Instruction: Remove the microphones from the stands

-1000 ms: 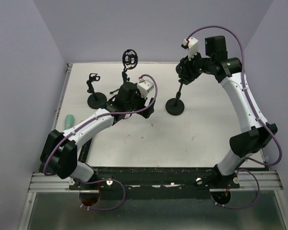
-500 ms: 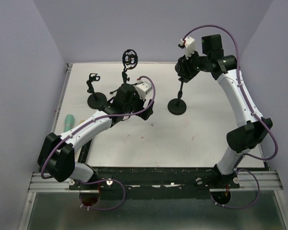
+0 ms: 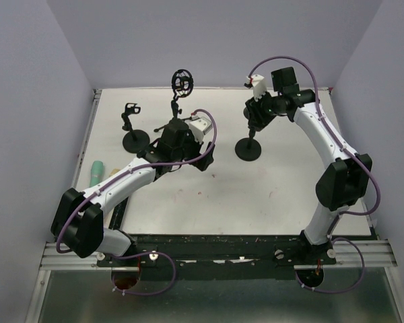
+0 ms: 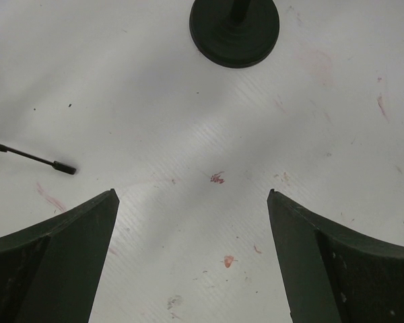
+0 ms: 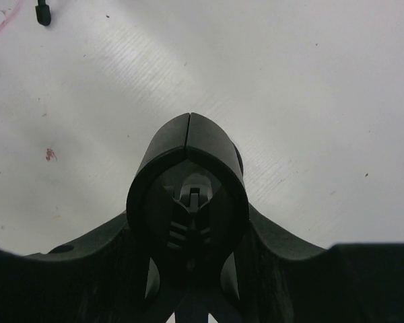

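right gripper (image 5: 190, 217): clamped on the black split-ring clip (image 5: 188, 161) atop the stand (image 3: 248, 149) | left gripper (image 4: 192, 196): jaws wide over the table (image 3: 276, 195), holding nothing | microphone: none visible in clip; teal cylinder (image 3: 97, 169) at left table edge might be it, can't tell | progress: unclear

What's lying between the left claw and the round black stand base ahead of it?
Only bare table with faint red smudges separates left claw from stand base, per the left wrist view.
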